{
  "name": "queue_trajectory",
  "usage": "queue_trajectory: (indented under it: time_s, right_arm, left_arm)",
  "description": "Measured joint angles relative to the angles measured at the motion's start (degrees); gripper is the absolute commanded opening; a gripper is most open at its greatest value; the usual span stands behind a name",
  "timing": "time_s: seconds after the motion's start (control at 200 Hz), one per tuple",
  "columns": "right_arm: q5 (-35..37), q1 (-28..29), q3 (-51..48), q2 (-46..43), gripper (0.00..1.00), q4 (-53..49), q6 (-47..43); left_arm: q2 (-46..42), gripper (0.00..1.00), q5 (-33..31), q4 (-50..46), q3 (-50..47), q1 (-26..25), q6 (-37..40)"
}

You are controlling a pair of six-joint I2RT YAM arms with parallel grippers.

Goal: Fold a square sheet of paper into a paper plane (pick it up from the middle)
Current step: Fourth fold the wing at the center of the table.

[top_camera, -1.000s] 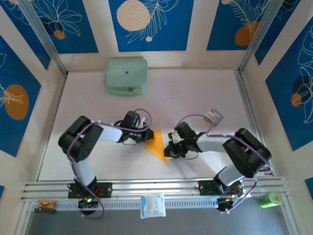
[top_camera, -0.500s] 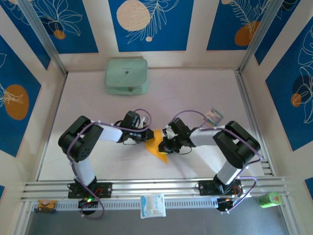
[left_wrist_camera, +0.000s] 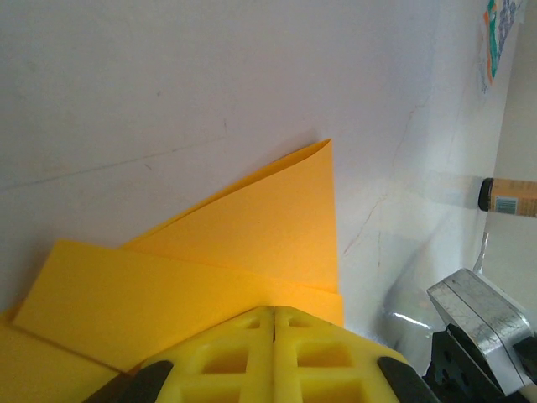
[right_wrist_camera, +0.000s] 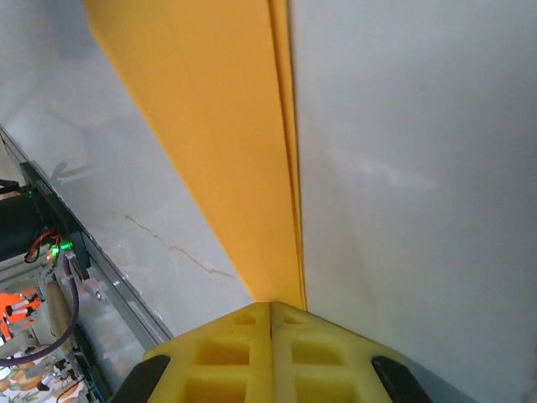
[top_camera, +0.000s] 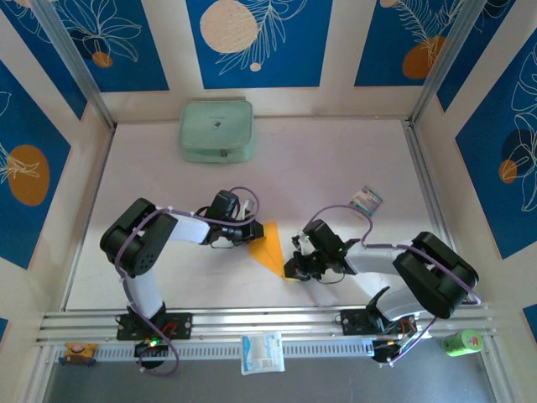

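The orange-yellow sheet of paper (top_camera: 270, 248) lies on the white table, folded into a pointed wedge with layered flaps, its tip toward the near edge. My left gripper (top_camera: 252, 234) is shut, and its yellow fingertips rest on the wide far-left end. In the left wrist view the paper (left_wrist_camera: 252, 227) spreads ahead of the closed left gripper (left_wrist_camera: 274, 309). My right gripper (top_camera: 293, 270) is shut and sits at the pointed tip. In the right wrist view the folded paper (right_wrist_camera: 210, 126) runs away from the closed right gripper (right_wrist_camera: 271, 304) as a long strip with a doubled right edge.
A pale green zipped pouch (top_camera: 216, 131) lies at the back of the table. A small striped card (top_camera: 366, 201) sits right of centre. A white-and-blue packet (top_camera: 263, 352) and a green can (top_camera: 462, 342) lie beyond the front rail (top_camera: 252, 323).
My right gripper went up to the paper's middle, then slid back along the right edge to the near tip. The left gripper has stayed on the wide end.
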Motion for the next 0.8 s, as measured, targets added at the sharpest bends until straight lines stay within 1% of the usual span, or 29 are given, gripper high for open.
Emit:
queue_trajectory:
  time_s: [0.18,0.335,0.43,0.525,0.655,0.8]
  right_arm:
    - [1.1,0.0,-0.1,-3.9,0.02,-5.1,0.1]
    - [1.8,-0.6,6.3,-4.1,0.02,-8.9,-1.1]
    - [1.9,-1.0,10.7,-1.7,0.02,-8.5,-1.7]
    - [1.9,-1.3,12.5,2.4,0.02,-6.6,-1.7]
    - [2.1,-1.3,11.9,7.4,0.02,-5.5,-1.0]
    - [1.5,-1.5,8.9,8.5,0.01,-2.1,0.2]
  left_arm:
    - [0.0,0.0,0.0,0.0,0.0,0.2,-0.1]
    - [0.0,0.0,-0.2,0.2,0.0,0.5,-0.1]
    - [0.0,0.0,-0.2,0.2,0.0,0.5,-0.3]
    - [0.0,0.0,-0.2,0.3,0.0,0.5,-0.3]
    - [0.0,0.0,-0.2,0.3,0.0,0.5,-0.4]
    - [0.0,0.0,-0.2,-0.7,0.5,0.6,-0.2]
